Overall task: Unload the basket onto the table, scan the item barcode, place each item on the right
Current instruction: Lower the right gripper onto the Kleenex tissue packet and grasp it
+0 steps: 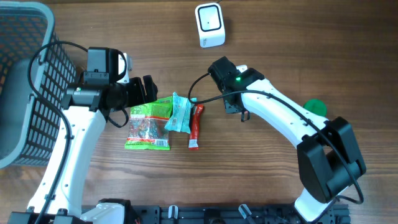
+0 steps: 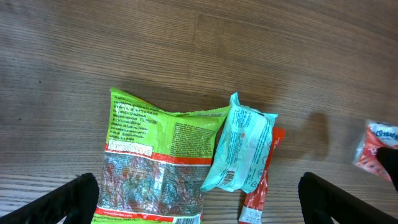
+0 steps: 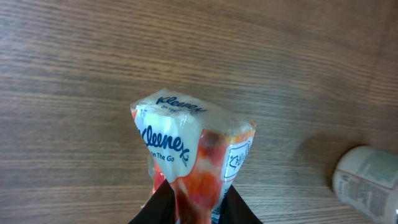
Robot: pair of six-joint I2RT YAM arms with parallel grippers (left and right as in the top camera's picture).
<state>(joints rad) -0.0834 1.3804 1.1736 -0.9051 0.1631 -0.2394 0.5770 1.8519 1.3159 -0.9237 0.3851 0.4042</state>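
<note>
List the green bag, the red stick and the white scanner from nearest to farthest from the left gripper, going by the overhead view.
From the left gripper, in the overhead view:
1. Green bag, right next to the fingers, on the robot's side of them.
2. Red stick, right of the bag, beyond the teal packet.
3. Scanner, far side of the table, off to the right.

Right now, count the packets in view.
4. Green bag, teal packet overlapping it, red stick partly beneath, and tissue pack in the right gripper. Others may hide underneath.
</note>
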